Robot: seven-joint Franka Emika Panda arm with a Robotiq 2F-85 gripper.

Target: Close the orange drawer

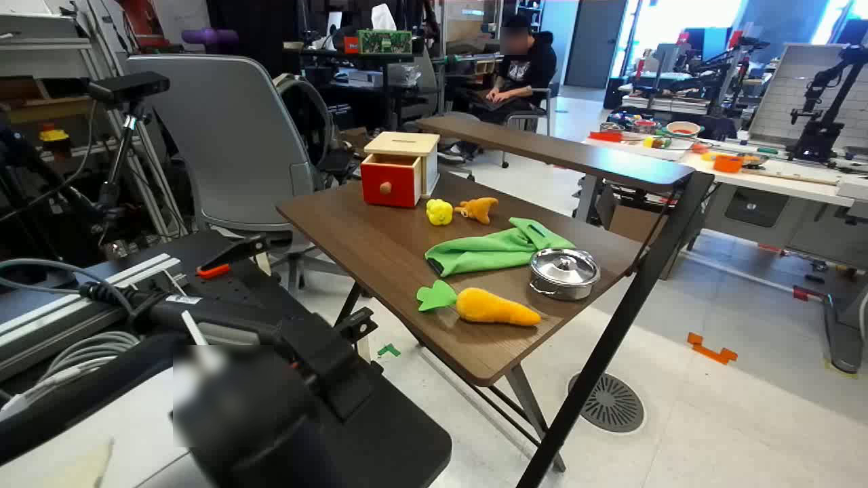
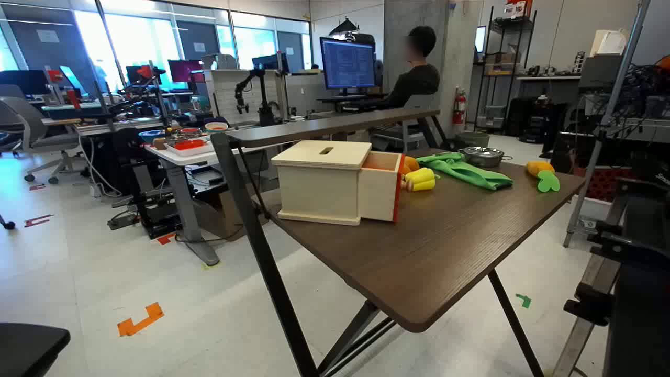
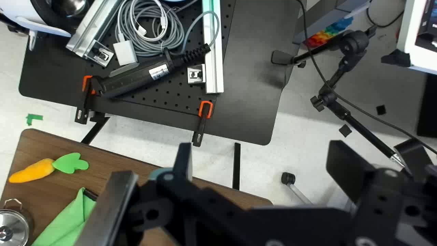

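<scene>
The orange drawer (image 1: pixel 400 193) has a red-orange front with a round wooden knob. It stands partly pulled out of a small wooden unit (image 1: pixel 403 141) with a pale tan slotted top. In an exterior view the drawer (image 2: pixel 378 189) shows from the side, its open top visible and its pale side wall out past the unit (image 2: pixel 319 191). My gripper (image 3: pixel 261 157) shows only in the wrist view. Its fingers are wide apart with nothing between them, and floor and a table edge show behind. The drawer is out of the wrist view, and the gripper touches nothing visible.
The brown table (image 1: pixel 352 234) holds a yellow toy (image 1: pixel 439 212) near the drawer front, an orange toy (image 1: pixel 479 209), a green cloth (image 1: pixel 498 249), a lidded metal pot (image 1: pixel 564 274) and a carrot toy (image 1: pixel 498 307). A raised shelf (image 1: pixel 563 152) runs along the table's back.
</scene>
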